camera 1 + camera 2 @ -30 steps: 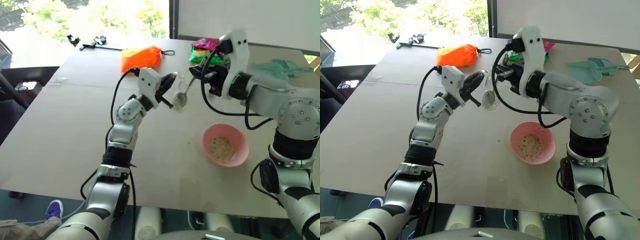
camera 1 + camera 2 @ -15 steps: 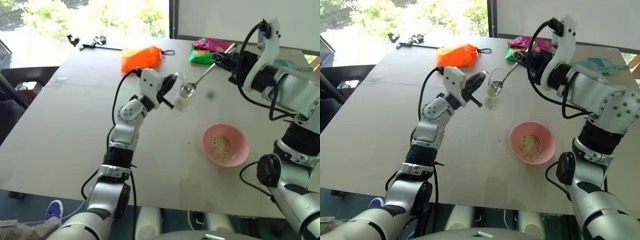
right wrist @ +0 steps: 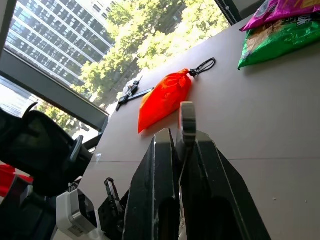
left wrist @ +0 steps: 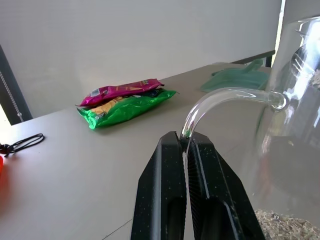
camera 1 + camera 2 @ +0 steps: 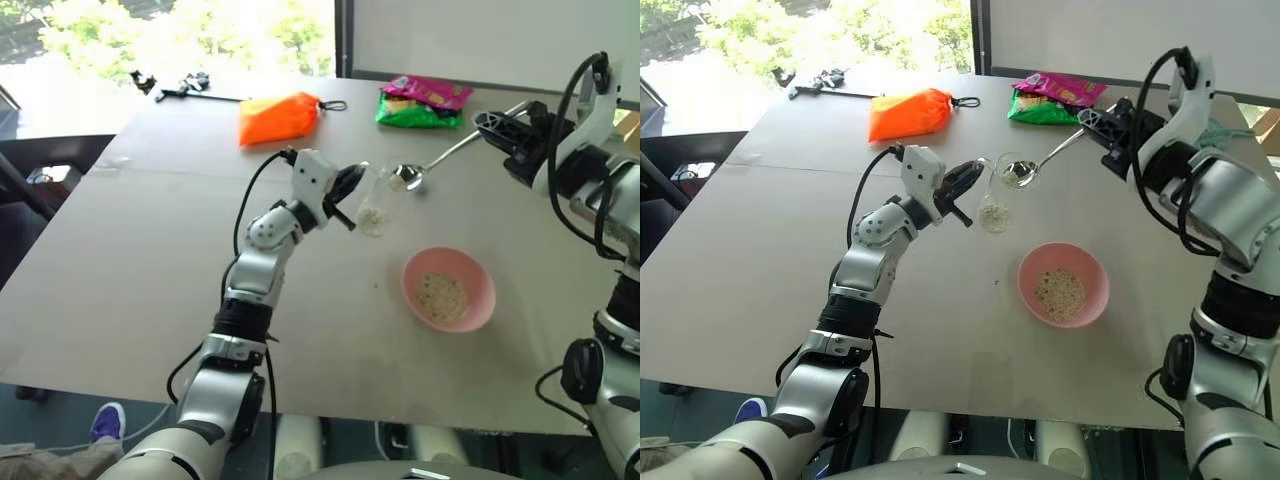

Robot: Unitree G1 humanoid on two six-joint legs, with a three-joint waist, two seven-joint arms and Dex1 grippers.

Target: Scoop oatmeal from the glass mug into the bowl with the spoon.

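Note:
My left gripper (image 5: 349,187) is shut on the curved handle of the glass mug (image 5: 373,198), holding it tilted above the table. Pale oatmeal (image 5: 374,220) lies in the mug's bottom. In the left wrist view the black fingers (image 4: 165,180) pinch the clear handle. My right gripper (image 5: 490,124) is shut on the spoon's thin handle. The spoon (image 5: 408,178) reaches left, with its oval end just right of the mug's rim. I cannot tell whether it carries oats. The pink bowl (image 5: 476,283) sits on the table in front of the spoon, with some oatmeal (image 5: 440,296) in it.
An orange bag (image 5: 282,115) and a green and pink snack packet (image 5: 425,100) lie at the back of the table. Black tools (image 5: 185,85) rest at the far left corner. A teal dustpan (image 4: 235,77) lies at the far right.
My right gripper has swung to the right and rolled, drawing the spoon out of the mug. Its oval end is now beside the rim. The left gripper still holds the mug.

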